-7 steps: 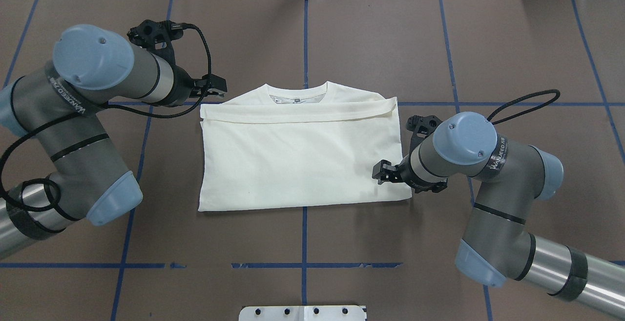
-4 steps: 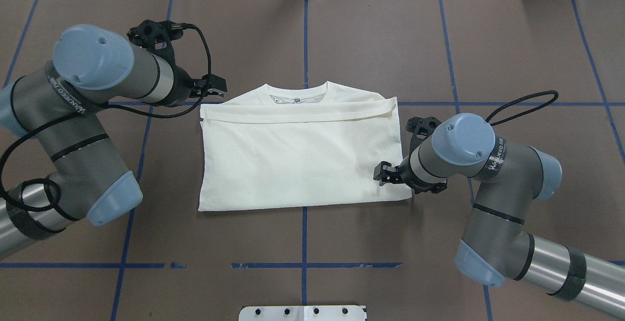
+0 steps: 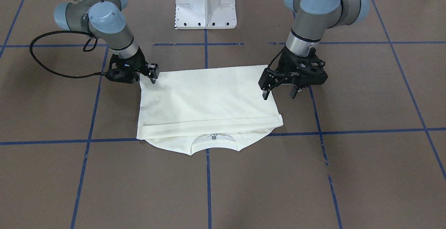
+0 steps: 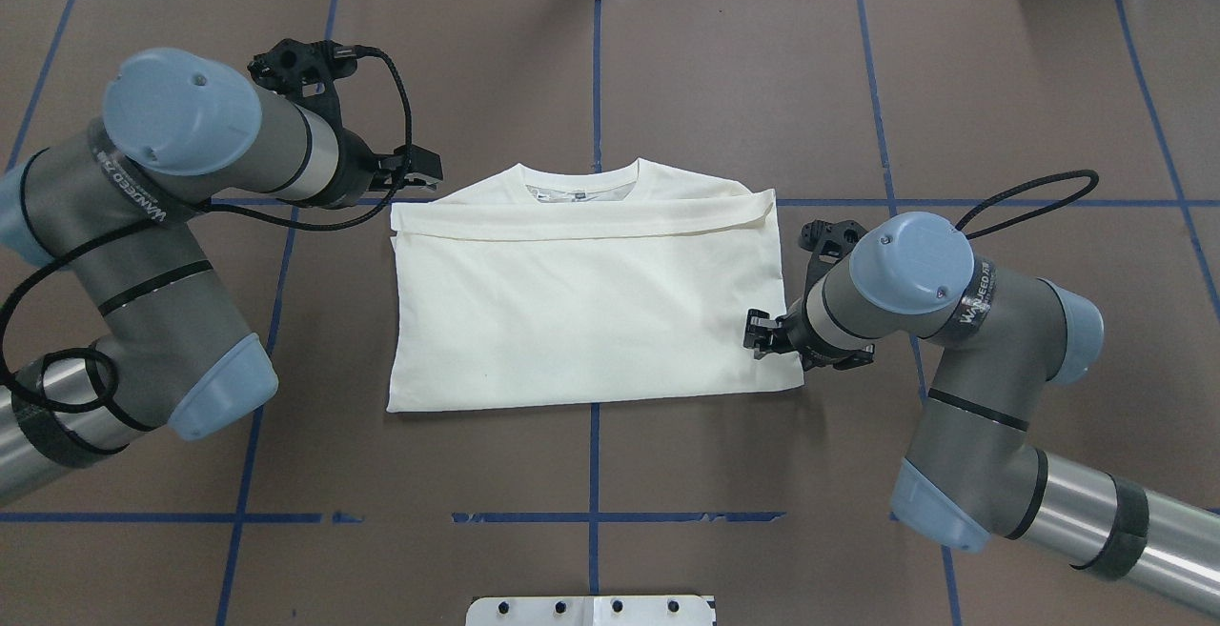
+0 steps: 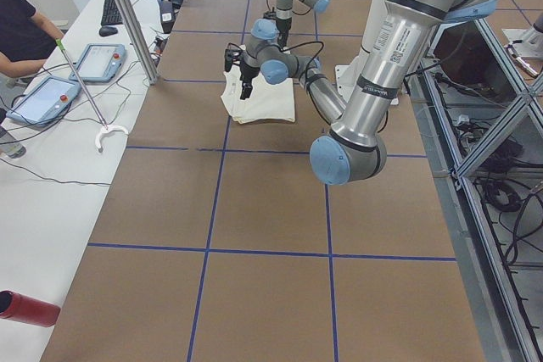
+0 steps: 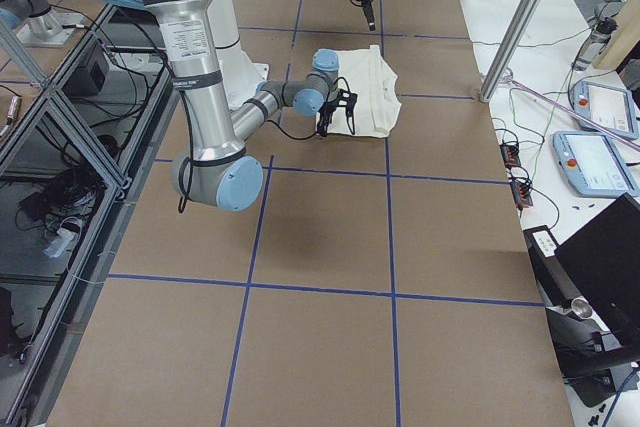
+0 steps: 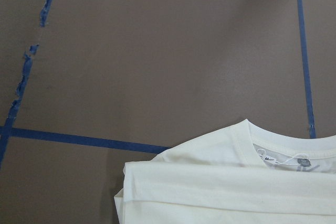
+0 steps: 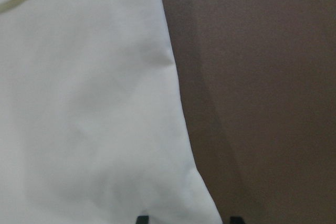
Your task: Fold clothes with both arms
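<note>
Centrally, a half-folded cream fabric shirt (image 4: pixel 572 321) lay flat. The black right gripper (image 4: pixel 758 335), spread and empty, straddled its lower-right edge. The black left gripper (image 4: pixel 422 171) hung spread and empty, upper left. Pinching all layers seemed wise.

Right tool (image 4: pixel 760 333) backs toward the shirt's (image 4: pixel 581 312) edge
Over the last second it has crept slightly outward across the cream fabric, near the corner closest to the robot, and the right arm's (image 4: pixel 953 321) blue-capped joint has shifted with it.

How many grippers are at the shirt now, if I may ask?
2: the left gripper by the shirt, at a collar-end corner; the right gripper over its opposite side edge, near the hem.
</note>
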Motion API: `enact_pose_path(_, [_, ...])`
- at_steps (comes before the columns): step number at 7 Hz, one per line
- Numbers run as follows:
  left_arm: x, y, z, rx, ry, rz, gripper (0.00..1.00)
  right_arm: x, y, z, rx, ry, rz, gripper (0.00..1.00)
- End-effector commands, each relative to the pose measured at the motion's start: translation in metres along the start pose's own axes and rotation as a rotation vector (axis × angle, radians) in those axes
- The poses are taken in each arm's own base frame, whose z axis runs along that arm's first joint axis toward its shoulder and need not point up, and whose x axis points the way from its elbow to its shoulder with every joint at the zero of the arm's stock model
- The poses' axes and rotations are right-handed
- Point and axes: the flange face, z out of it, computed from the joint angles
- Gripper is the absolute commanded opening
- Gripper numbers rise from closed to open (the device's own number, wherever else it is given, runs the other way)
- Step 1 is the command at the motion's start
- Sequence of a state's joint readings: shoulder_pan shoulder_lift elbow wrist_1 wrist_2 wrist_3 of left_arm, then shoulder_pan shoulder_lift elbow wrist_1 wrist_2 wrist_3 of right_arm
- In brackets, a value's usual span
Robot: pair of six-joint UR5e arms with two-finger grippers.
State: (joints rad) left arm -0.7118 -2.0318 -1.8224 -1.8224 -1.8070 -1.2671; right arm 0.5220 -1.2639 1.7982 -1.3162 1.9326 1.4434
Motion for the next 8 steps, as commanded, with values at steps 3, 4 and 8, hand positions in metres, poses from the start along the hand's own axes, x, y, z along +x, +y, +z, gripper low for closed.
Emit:
enact_pose_path(3, [0.003,-0.001,-0.002,0.003,0.004,0.001,1.00,0.034,0.007,-0.010,0.000,0.014,0.010,0.00])
enact_pose_path(4, [0.003,-0.001,-0.003,0.004,0.004,0.001,1.00,0.058,0.018,-0.027,-0.005,0.013,0.008,0.00])
enact_pose_path(8, [0.003,-0.001,-0.003,0.007,0.003,0.001,1.00,0.107,0.174,-0.051,-0.236,0.047,-0.184,0.00])
